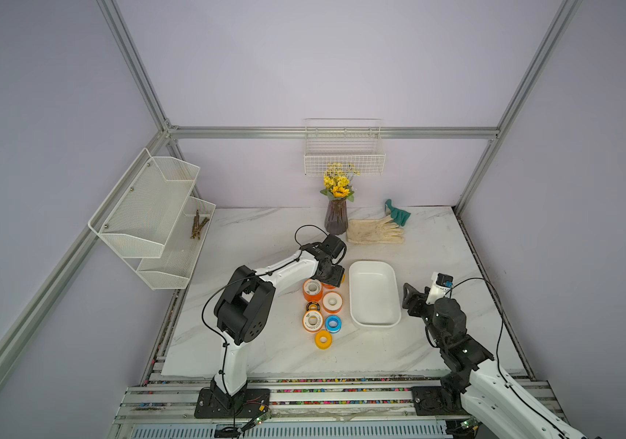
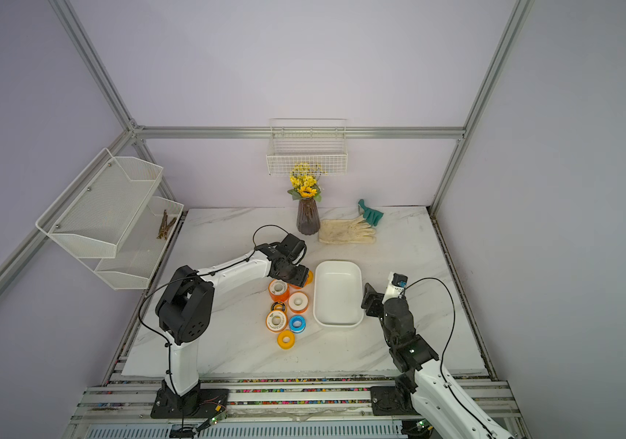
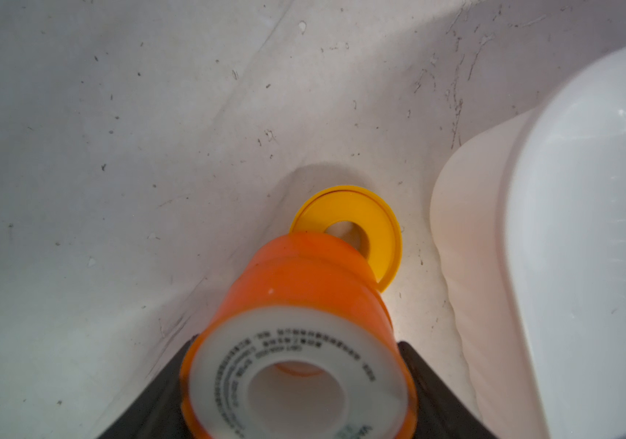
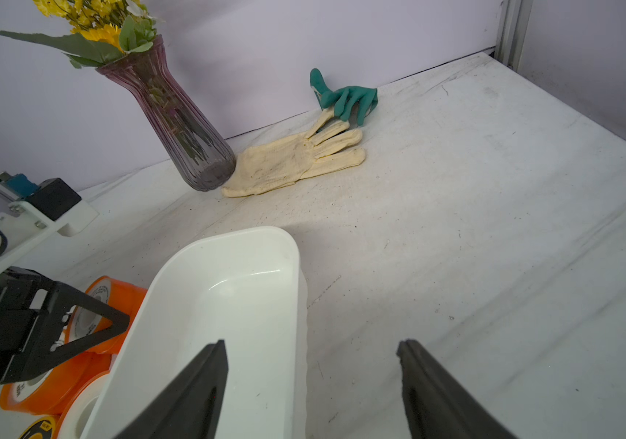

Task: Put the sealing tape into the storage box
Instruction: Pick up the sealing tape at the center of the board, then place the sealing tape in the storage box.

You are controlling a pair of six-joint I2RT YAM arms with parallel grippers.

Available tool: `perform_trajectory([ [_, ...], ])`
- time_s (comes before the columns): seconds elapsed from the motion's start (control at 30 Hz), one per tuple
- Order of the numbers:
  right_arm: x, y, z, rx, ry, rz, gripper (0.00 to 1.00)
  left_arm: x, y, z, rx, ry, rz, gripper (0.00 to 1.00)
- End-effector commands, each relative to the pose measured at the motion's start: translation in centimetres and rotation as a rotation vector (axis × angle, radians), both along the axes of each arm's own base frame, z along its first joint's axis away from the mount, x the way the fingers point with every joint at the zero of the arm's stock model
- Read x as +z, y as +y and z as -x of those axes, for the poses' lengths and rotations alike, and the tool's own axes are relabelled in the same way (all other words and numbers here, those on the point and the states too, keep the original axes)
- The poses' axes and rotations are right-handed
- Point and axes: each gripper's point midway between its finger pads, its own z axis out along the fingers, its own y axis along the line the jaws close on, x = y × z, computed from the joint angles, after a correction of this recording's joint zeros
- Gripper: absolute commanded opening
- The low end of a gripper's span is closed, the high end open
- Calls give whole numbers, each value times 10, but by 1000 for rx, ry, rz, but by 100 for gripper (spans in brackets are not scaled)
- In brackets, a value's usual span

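The marbled table (image 1: 258, 342) carries the white storage box (image 1: 374, 296) near its middle. The right pincer (image 4: 311, 353) hangs spread, just beside the box's right side. The left pincer (image 3: 296, 344) pinches an orange spool (image 3: 304, 281) by the box's far left corner. A yellow spool (image 3: 345, 213) lies just beyond it. The other sealing tape (image 1: 332, 301) sits clustered on the table along the box's left side.

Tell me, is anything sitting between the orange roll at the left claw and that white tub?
Yes, at table level: a yellow spool lies flat between the orange spool flanked by the left gripper and the storage box wall. Above them, nothing visible blocks the way.
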Motion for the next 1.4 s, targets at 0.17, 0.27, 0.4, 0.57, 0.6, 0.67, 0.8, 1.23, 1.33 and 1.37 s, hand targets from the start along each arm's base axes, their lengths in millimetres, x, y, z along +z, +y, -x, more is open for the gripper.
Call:
perform_trajectory([
  [0.17,17,4,-4,10,-44,-16,76,55,-3,-6,11,-95,46,65],
  [0.27,16,3,-4,7,-42,-16,76,69,-8,-5,-3,-112,52,65],
  [0.4,17,4,-4,7,-42,-17,76,87,-29,-1,-51,-136,64,64],
  [0.57,17,3,-4,4,-44,-18,76,97,-68,5,-130,-145,78,64],
  [0.6,17,3,-4,4,-43,-17,76,98,-76,4,-142,-147,86,64],
  [0.67,17,3,-4,4,-42,-17,76,94,-93,6,-171,-135,99,64],
  [0.8,17,3,-4,4,-42,-17,76,82,-125,10,-222,-117,101,64],
  [1.23,16,3,-5,2,-39,-18,75,20,-171,12,-263,-55,57,64],
  [1.33,15,4,-6,3,-36,-16,75,11,-172,9,-255,-53,42,64],
  [1.37,15,4,-7,3,-31,-14,75,7,-171,7,-252,-56,32,65],
])
